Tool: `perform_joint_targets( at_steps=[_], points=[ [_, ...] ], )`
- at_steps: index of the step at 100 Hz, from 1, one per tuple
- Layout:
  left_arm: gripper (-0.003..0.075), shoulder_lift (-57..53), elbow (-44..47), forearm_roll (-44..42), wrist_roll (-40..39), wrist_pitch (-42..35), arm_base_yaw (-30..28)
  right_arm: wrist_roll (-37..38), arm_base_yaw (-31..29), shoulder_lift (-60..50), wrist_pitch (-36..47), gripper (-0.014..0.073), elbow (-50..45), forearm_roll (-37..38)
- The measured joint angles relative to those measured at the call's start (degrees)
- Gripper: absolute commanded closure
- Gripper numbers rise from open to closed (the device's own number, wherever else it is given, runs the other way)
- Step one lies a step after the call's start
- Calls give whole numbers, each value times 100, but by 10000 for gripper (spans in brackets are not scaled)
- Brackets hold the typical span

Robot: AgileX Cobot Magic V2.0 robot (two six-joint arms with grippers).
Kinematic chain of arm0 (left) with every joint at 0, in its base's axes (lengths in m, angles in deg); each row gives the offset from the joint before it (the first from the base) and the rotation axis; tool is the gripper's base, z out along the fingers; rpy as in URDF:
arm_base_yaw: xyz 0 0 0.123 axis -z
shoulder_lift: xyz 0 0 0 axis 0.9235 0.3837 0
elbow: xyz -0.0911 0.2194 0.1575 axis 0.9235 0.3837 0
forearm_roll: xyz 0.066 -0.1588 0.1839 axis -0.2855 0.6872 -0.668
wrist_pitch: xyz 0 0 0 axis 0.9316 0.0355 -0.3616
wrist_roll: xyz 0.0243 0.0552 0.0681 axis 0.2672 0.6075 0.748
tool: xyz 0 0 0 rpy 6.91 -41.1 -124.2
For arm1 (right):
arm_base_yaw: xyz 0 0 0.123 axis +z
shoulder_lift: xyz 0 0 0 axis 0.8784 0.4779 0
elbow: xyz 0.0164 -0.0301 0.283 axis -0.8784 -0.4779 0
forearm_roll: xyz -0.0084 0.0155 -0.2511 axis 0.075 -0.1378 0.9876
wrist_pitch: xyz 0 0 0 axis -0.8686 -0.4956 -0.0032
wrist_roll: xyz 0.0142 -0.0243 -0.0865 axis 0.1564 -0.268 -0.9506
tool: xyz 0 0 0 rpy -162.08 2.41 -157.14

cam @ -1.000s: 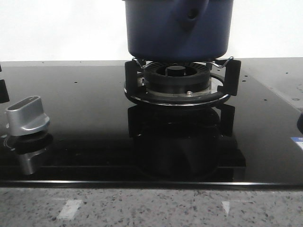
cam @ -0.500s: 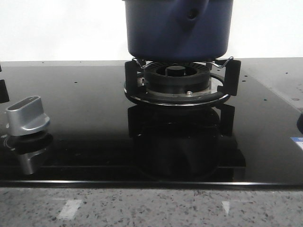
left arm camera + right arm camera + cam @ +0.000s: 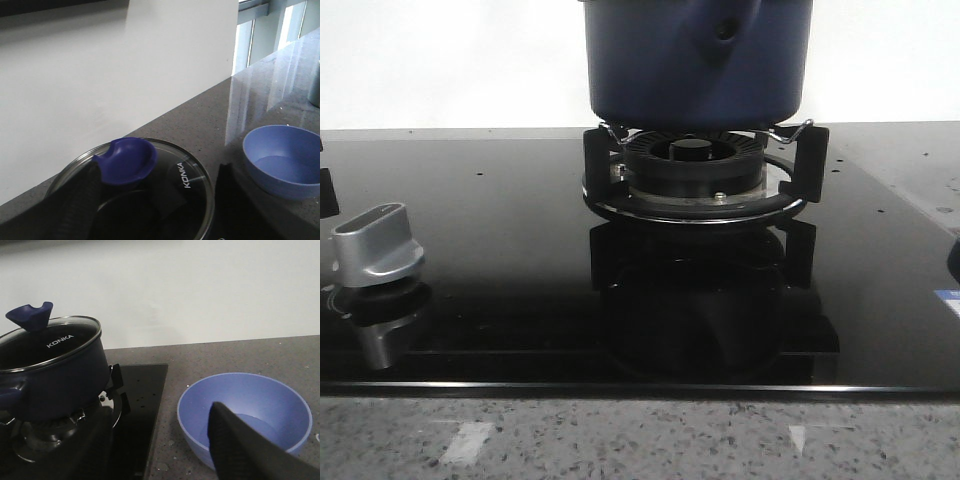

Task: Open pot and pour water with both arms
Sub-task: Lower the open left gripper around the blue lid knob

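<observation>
The dark blue pot [image 3: 695, 60] stands on the gas burner [image 3: 695, 175], its handle stub with the round hole facing the front camera. A glass lid [image 3: 55, 342] marked KONKA, with a blue knob [image 3: 31, 315], rests on the pot. In the left wrist view the lid [image 3: 192, 172] and its knob [image 3: 125, 160] lie below my left gripper [image 3: 157, 172], which is open; one finger [image 3: 75, 200] shows beside the knob without gripping it. My right gripper [image 3: 162, 415] is open and empty, low over the counter between the pot [image 3: 50, 380] and a blue bowl [image 3: 245, 410].
The blue bowl [image 3: 285, 160] sits on the grey stone counter [image 3: 260, 355] to the right of the black glass hob [image 3: 500, 260]. A silver control knob [image 3: 375, 245] stands at the hob's front left. A white wall runs behind.
</observation>
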Motion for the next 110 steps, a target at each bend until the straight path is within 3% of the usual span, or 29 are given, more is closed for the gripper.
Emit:
perform_joint_targets(
  at_steps=[25, 59, 110],
  points=[
    [266, 21, 214, -129, 53, -238, 26, 0, 0, 0, 0, 211, 0, 0],
    [272, 57, 239, -633, 53, -238, 26, 0, 0, 0, 0, 211, 0, 0],
    [302, 67, 525, -571, 83, -454, -21, 0, 0, 0, 164, 211, 0, 0]
  ],
)
